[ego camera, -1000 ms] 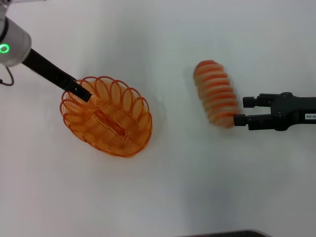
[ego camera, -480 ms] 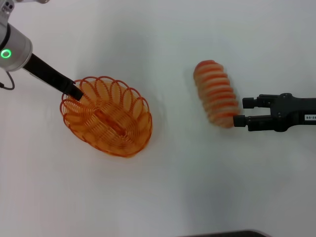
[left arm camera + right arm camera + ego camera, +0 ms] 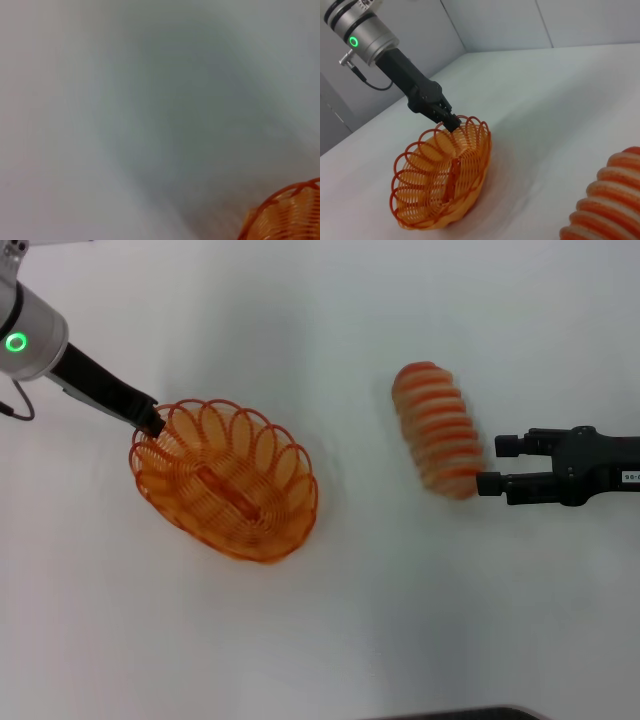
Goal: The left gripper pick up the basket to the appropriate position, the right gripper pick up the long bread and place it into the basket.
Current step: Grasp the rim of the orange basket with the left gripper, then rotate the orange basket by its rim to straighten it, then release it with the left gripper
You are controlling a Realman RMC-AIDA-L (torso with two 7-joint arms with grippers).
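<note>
The orange wire basket (image 3: 228,480) sits left of centre on the white table. My left gripper (image 3: 153,421) comes in from the upper left and is shut on the basket's far-left rim. The right wrist view shows its fingertips (image 3: 451,121) pinching a rim loop, with the basket (image 3: 442,180) tilted up at that end. A bit of the rim shows in the left wrist view (image 3: 287,207). The long bread (image 3: 437,428), pale with orange stripes, lies right of centre; it also shows in the right wrist view (image 3: 607,200). My right gripper (image 3: 491,465) is open, just right of the bread's near end.
The white table (image 3: 330,640) stretches bare between the basket and the bread. A dark edge (image 3: 450,714) shows at the bottom of the head view. A grey wall (image 3: 485,25) stands behind the table.
My left gripper has drawn back from inside the basket to its far-left rim. The basket has shifted a little to the right. The right gripper has edged slightly right; the bread has not moved.
</note>
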